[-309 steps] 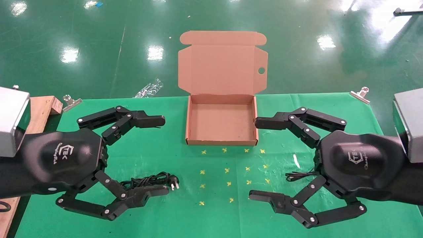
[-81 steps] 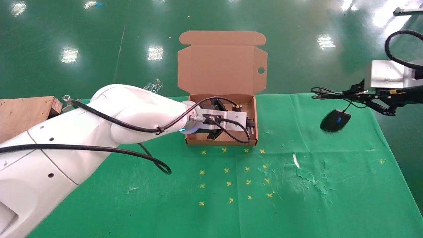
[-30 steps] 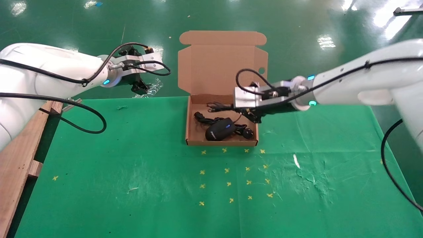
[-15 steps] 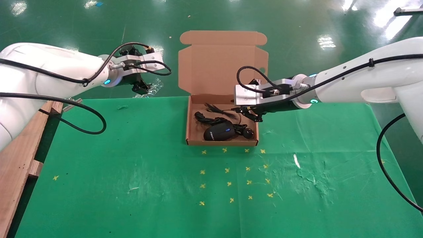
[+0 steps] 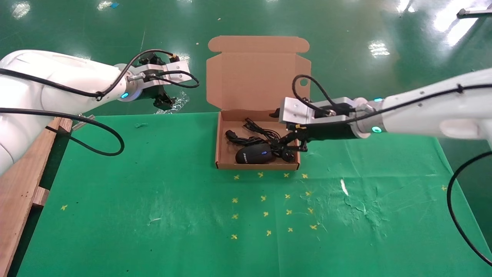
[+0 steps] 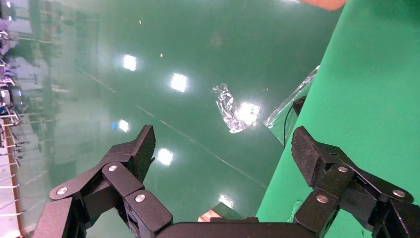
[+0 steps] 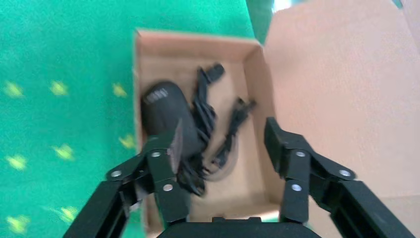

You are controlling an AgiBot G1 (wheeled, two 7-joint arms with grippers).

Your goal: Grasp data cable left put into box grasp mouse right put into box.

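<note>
The brown cardboard box stands open at the table's far middle, its lid upright behind. The black mouse with a blue spot lies in it near the front wall. The bundled black data cable lies beside and behind the mouse. My right gripper is opening and empty, just above the box's right side. In the right wrist view the gripper hangs over the mouse, the cable and the box floor. My left gripper is open and empty beyond the table's far left edge.
A wooden board runs along the table's left side. A metal clip sits at the far left corner. Crumpled clear plastic lies on the floor behind, also in the left wrist view. Yellow cross marks dot the cloth.
My right gripper has let go of the mouse's cord and is opening. The mouse has settled flat in the box. The left arm is holding still.
</note>
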